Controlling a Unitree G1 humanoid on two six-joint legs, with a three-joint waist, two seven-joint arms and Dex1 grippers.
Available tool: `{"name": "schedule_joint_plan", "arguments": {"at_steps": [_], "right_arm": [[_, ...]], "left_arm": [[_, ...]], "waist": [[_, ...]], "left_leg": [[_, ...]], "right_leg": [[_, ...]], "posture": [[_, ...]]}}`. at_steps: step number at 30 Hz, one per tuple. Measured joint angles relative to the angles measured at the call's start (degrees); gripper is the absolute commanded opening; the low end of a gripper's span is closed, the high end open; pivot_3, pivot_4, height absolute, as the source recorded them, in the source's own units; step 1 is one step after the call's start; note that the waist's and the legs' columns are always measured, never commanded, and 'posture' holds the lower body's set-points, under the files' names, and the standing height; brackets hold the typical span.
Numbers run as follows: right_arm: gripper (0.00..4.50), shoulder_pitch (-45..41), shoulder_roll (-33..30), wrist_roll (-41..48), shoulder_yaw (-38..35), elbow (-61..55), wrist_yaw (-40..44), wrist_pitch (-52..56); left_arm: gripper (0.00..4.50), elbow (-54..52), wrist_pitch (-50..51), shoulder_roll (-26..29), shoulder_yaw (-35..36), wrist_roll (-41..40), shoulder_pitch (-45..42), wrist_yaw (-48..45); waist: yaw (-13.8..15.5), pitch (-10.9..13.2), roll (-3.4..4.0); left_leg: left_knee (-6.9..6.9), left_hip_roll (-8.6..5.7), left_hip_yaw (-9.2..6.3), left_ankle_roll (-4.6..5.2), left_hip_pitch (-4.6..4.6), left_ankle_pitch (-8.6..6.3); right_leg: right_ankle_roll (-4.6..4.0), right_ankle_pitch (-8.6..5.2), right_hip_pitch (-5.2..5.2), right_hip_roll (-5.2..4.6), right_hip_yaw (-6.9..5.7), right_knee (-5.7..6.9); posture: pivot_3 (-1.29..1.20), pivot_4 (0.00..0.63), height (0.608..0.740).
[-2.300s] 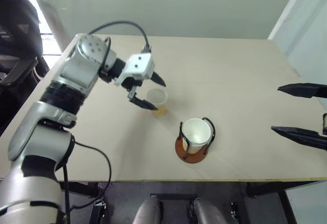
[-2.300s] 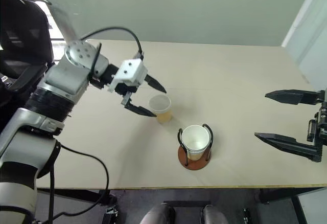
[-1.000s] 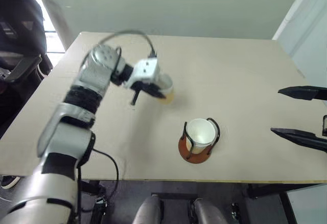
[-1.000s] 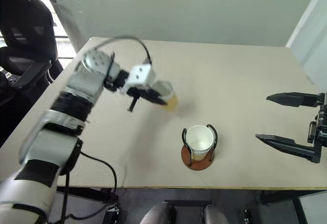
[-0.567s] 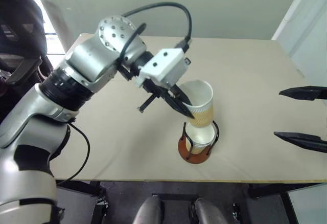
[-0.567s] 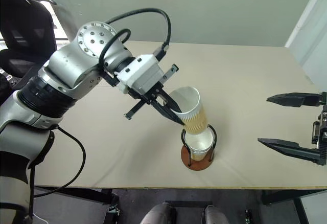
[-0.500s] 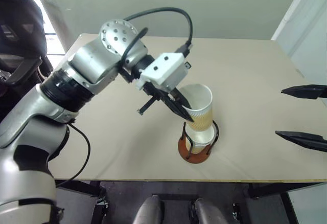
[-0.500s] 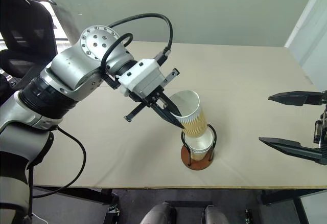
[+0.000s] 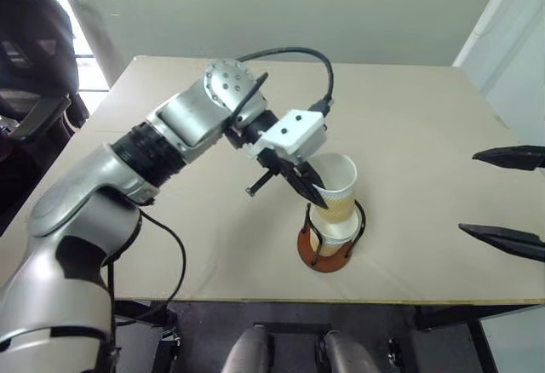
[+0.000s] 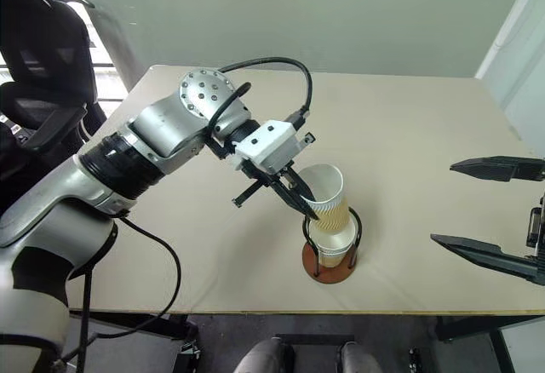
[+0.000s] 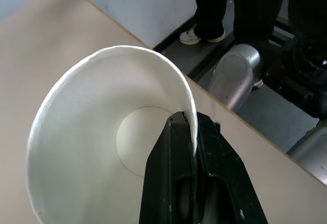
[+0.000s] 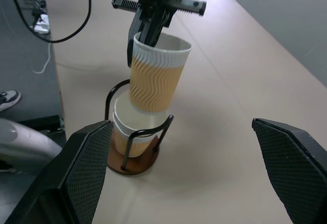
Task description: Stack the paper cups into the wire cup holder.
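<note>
A: Status of left gripper (image 10: 300, 196)?
B: Fingers clamped on the rim of a paper cup (image 10: 328, 196), one finger inside, at frame centre. Its base enters the cup (image 12: 127, 132) seated in the wire cup holder (image 10: 328, 267).
A: Right gripper (image 10: 490, 211)?
B: Spread wide, empty, at the right edge.
</note>
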Motion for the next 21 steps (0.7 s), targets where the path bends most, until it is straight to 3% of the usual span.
{"name": "schedule_joint_plan", "arguments": {"at_steps": [15, 18, 21], "right_arm": [[4.5, 0.7, 0.1, 0.3, -0.1, -0.4, -0.7, 0.7], [4.5, 0.7, 0.1, 0.3, -0.1, -0.3, -0.7, 0.6], [4.5, 0.7, 0.1, 0.3, -0.1, -0.3, -0.7, 0.4]], "left_arm": [[0.02, -0.5, -0.7, -0.4, -2.5, -0.4, -0.5, 0.0], [0.59, -0.4, -0.4, -0.8, -2.4, -0.4, -0.5, 0.0], [1.61, 0.1, -0.4, -1.9, -2.3, 0.3, -0.4, 0.0]], "waist": [[0.0, 0.0, 0.0], [0.0, 0.0, 0.0], [0.1, 0.0, 0.0]], "left_leg": [[0.01, 0.0, 0.0, 0.06, -0.03, -0.07], [0.01, -0.01, 0.0, 0.06, -0.03, -0.07], [0.03, -0.01, 0.0, 0.07, -0.03, -0.07]], "right_leg": [[0.1, -0.07, 0.02, -0.01, 0.0, -0.04], [0.11, -0.08, 0.04, -0.01, 0.0, -0.05], [0.11, -0.08, 0.04, -0.01, 0.0, -0.05]], "posture": [[0.0, 0.15, 0.74], [0.0, 0.15, 0.74], [0.0, 0.15, 0.74]]}}
